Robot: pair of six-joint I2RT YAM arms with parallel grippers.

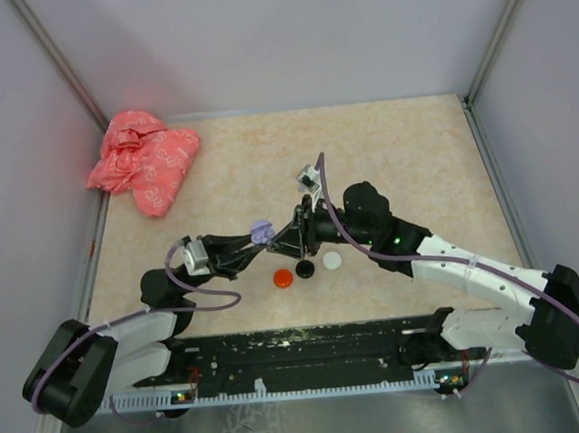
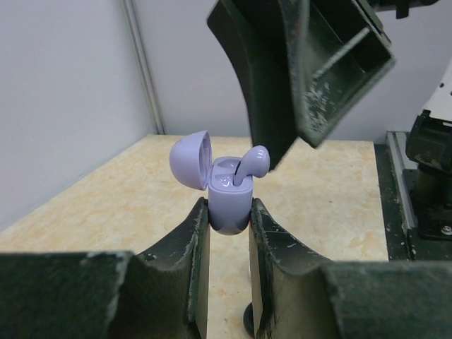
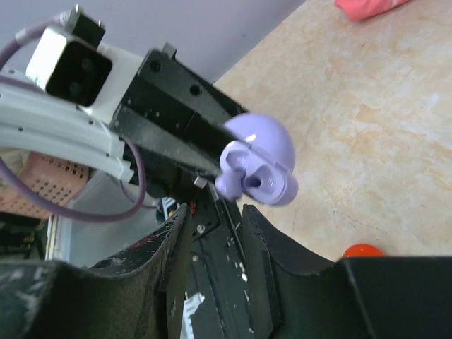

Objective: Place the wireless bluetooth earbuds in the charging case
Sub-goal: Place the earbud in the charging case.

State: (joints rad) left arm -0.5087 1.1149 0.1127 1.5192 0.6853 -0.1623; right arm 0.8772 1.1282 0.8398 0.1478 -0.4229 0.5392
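Observation:
My left gripper (image 2: 229, 212) is shut on the lilac charging case (image 2: 230, 201) and holds it upright above the table with its lid (image 2: 190, 159) swung open. One lilac earbud (image 2: 253, 165) stands in the case, leaning right, its upper end sticking out. My right gripper (image 2: 293, 145) hangs just above it, jaws apart and empty, one finger close to the earbud. In the right wrist view the case (image 3: 265, 152) sits just beyond the right gripper (image 3: 212, 219). In the top view both grippers meet at the case (image 1: 261, 231). No other earbuds are in view.
Three round discs lie on the table below the grippers: red (image 1: 283, 276), black (image 1: 305, 268) and white (image 1: 332, 259). A crumpled pink bag (image 1: 145, 160) lies at the far left. Walls enclose the table (image 1: 416, 166) on three sides.

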